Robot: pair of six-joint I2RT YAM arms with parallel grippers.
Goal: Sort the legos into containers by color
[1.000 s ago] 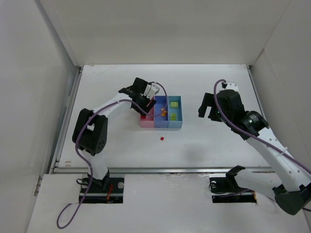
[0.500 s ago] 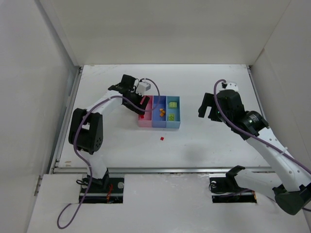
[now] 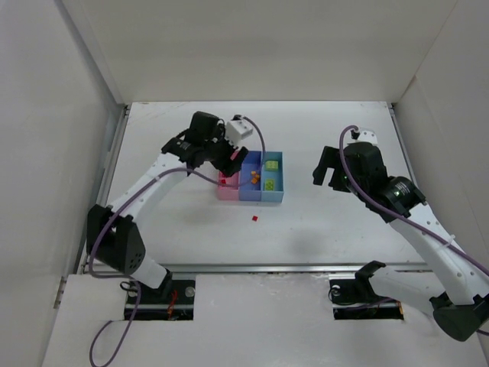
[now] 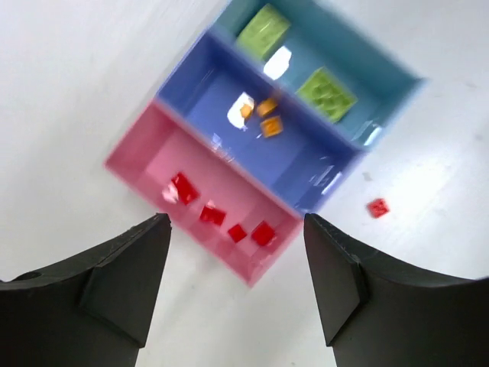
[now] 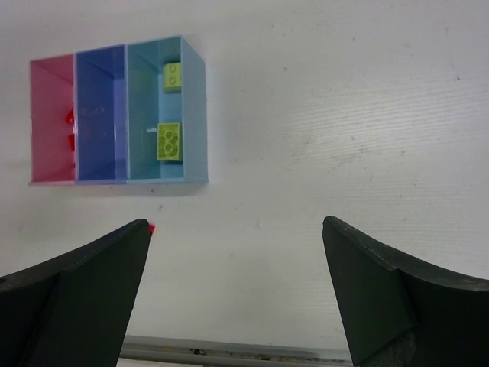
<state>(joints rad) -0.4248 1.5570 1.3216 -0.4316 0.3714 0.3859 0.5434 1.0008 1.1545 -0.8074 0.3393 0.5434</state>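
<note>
The three joined bins sit mid-table: pink bin (image 3: 228, 189), blue-violet bin (image 3: 250, 188), light blue bin (image 3: 273, 188). In the left wrist view the pink bin (image 4: 153, 164) holds several red bricks (image 4: 263, 232), the blue-violet bin (image 4: 306, 164) orange bricks (image 4: 270, 126), the light blue bin (image 4: 382, 80) two yellow-green bricks (image 4: 327, 88). One red brick (image 3: 254, 219) lies loose on the table in front of the bins, also in the left wrist view (image 4: 377, 207). My left gripper (image 3: 221, 163) is open and empty above the pink bin's left side. My right gripper (image 3: 328, 174) is open and empty, right of the bins.
White walls enclose the table on three sides. A metal rail (image 3: 252, 267) runs along the near edge. The right wrist view shows the bins (image 5: 195, 115) at upper left and the loose red brick (image 5: 153, 228) beside its left finger.
My left arm has swung and lifted above the bins' left side, and its open gripper has turned. The bins shifted slightly left between the first two frames. The right arm has barely moved.
</note>
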